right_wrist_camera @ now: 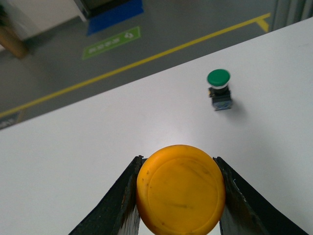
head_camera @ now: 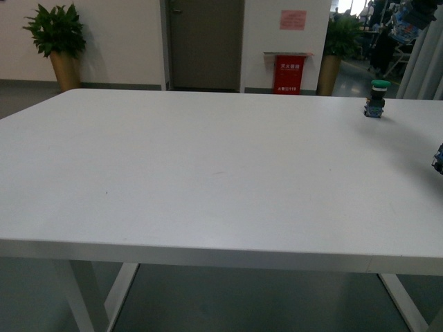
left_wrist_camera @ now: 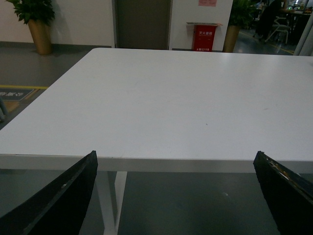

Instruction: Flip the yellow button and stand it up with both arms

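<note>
In the right wrist view my right gripper (right_wrist_camera: 180,188) is shut on the yellow button (right_wrist_camera: 180,190). Its round yellow-orange cap faces the camera, clamped between the two black fingers (right_wrist_camera: 120,200) above the white table (right_wrist_camera: 73,161). The button's body is hidden behind the cap. In the front view only a small blue-and-dark bit (head_camera: 438,159) shows at the right edge. My left gripper (left_wrist_camera: 176,196) is open and empty, its black fingers (left_wrist_camera: 58,200) wide apart before the table's near edge (left_wrist_camera: 161,164).
A green-capped switch (head_camera: 377,98) stands upright at the table's far right; it also shows in the right wrist view (right_wrist_camera: 218,89). Beyond the table are potted plants (head_camera: 59,41), a door and a red box (head_camera: 288,72). Yellow floor lines (right_wrist_camera: 137,63) run past the table.
</note>
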### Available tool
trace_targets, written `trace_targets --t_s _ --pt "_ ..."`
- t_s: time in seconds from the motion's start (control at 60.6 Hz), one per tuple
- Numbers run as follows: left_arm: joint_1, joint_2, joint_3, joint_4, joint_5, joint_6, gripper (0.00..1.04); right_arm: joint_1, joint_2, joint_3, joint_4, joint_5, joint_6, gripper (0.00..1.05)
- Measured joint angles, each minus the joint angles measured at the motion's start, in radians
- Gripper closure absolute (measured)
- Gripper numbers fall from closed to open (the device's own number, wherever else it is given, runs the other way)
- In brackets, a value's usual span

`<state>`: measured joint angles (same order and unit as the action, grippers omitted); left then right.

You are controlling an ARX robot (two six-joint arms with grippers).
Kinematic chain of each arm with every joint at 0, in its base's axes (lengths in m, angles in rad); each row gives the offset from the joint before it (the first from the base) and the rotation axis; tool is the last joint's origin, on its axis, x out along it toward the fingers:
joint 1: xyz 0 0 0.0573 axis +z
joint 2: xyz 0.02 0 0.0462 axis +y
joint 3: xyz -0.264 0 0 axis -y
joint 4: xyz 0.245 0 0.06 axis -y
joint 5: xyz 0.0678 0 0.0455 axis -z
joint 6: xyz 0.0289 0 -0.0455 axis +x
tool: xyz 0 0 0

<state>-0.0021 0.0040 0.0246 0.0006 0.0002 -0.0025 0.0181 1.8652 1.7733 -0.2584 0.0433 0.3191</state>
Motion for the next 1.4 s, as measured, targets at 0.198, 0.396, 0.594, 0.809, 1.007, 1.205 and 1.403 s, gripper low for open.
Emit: trace_targets --t_s 0.198,0.396,0.594,0.809,1.007,1.205,1.403 --pt "0.000 0.000 0.000 0.000 0.000 0.000 0.06 -0.020 0.192 0.352 -0.245 0.061 -0.145 0.69" --pt "0.000 0.000 0.000 0.000 0.000 0.000 0.06 -0.023 0.375 0.654 -0.472 0.092 -0.240 0.69" --pt "0.000 0.000 0.000 0.000 0.000 0.000 0.06 -0.021 0.484 0.760 -0.530 0.137 -0.302 0.69" --pt "0.000 0.000 0.000 0.000 0.000 0.000 0.06 -0.032 0.528 0.722 -0.489 0.184 -0.348 0.69" --pt "0.000 0.000 0.000 0.000 0.000 0.000 0.06 -0.043 0.535 0.653 -0.435 0.173 -0.369 0.69" --pt "0.000 0.000 0.000 0.000 0.000 0.000 0.06 -0.052 0.568 0.673 -0.443 0.157 -0.367 0.69" --pt "0.000 0.000 0.000 0.000 0.000 0.000 0.06 -0.055 0.599 0.714 -0.471 0.146 -0.367 0.69"
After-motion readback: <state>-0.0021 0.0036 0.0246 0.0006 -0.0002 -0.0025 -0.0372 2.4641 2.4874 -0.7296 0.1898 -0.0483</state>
